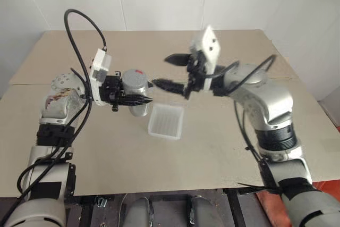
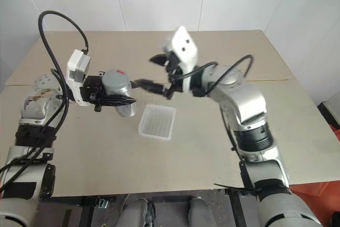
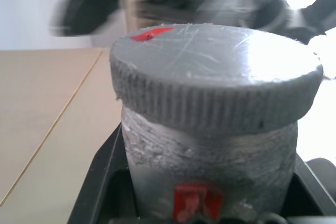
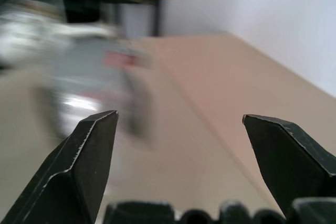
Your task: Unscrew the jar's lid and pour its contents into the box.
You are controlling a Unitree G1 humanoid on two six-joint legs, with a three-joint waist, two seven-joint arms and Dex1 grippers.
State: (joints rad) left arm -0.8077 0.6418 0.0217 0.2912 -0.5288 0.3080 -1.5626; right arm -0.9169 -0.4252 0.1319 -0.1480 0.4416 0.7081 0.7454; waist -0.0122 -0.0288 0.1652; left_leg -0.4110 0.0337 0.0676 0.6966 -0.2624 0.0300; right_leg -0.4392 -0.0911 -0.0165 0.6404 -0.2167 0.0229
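Left gripper: its 2 black fingers are clamping tight around the small grey jar, pointing level toward the robot's right and holding it above the table.
Jar: it is sitting upright between those fingers, a red mark showing on its side in the left wrist view.
Lid: the round flat grey screw cap with a ribbed edge is sitting on the jar's neck, a red mark on its top.
Right gripper: its 2 black fingers are standing wide apart, gripping nothing and touching nothing, just beside the jar on its right.
Box: the shallow square translucent white plastic tray is lying on the tan table, below and between the 2 grippers.
Contents: I cannot tell them inside the jar.
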